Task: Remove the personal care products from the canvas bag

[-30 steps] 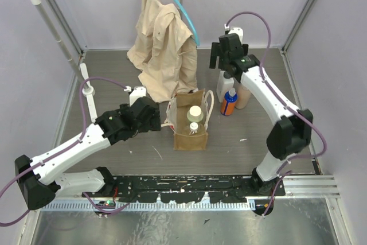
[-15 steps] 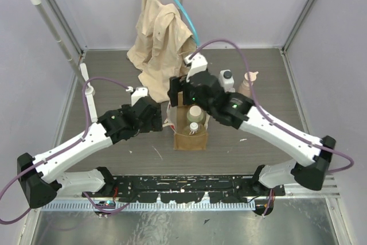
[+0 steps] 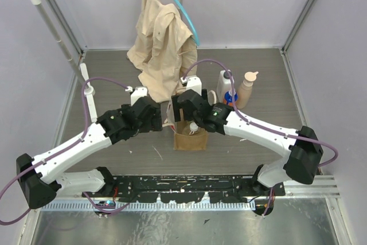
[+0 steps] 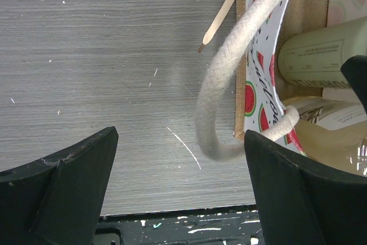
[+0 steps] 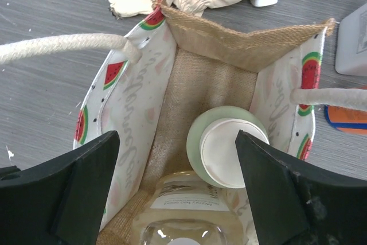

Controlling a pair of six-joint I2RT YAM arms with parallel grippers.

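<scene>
high overview, wrist views close, sharing canvas bag [image 5: 213, 47]

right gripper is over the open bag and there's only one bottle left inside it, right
Not quite: two bottles are in the canvas bag, not one. The right wrist view shows the pale olive bottle with its cream cap and, nearer the camera, the small clear bottle. The right gripper is over the open bag, as you say.

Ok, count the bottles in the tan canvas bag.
2: a pale olive bottle with cream cap, centred; a small clear bottle beside it. More may be hidden.
</scene>
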